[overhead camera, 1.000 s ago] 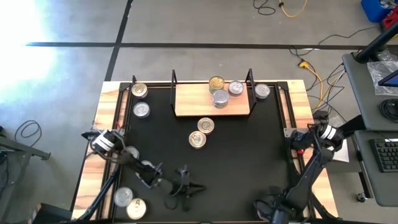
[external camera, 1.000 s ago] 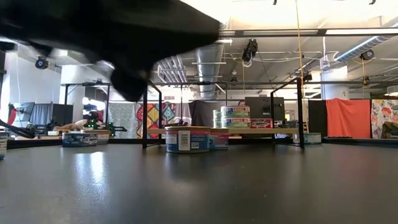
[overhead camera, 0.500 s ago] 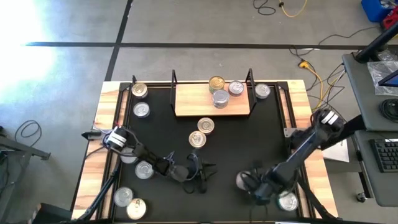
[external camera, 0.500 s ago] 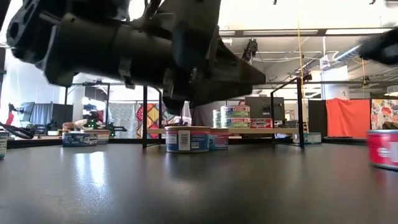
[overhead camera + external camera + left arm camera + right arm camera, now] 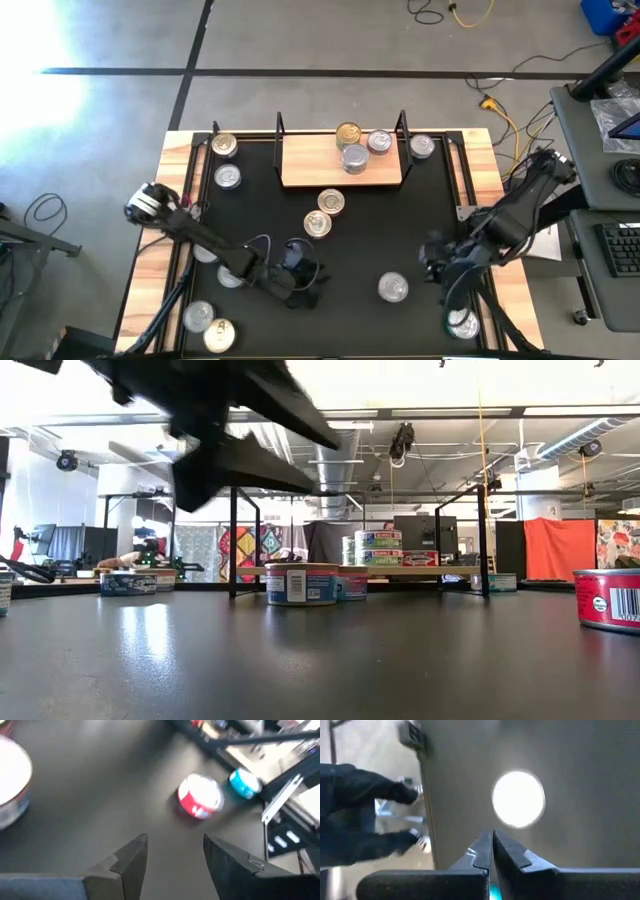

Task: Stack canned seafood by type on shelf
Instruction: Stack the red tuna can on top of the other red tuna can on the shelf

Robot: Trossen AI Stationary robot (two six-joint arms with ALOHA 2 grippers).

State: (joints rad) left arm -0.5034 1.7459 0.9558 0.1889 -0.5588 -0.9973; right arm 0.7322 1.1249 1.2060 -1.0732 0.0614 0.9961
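Left claw (image 5: pixel 300 285) hangs part-open and empty above the tabletop (image 5: pixel 400 230), facing a red-labelled tin (image 5: pixel 392 288); right claw (image 5: pixel 432 262) is closed. Next: fetch that tin for the shelf (image 5: pixel 310 165).

Tins (image 5: pixel 318 223) on black table (image 5: pixel 400 230), five on shelf (image 5: pixel 310 160)

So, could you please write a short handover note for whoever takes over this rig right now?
Left hand: open, empty, above the table's near-left part.
Right hand: shut, empty, near the right edge.
Shelf: five tins clustered at its right end.
Done: those five only.
Left: two tins just before the shelf, a red-labelled tin near the right hand, others along the table edges.
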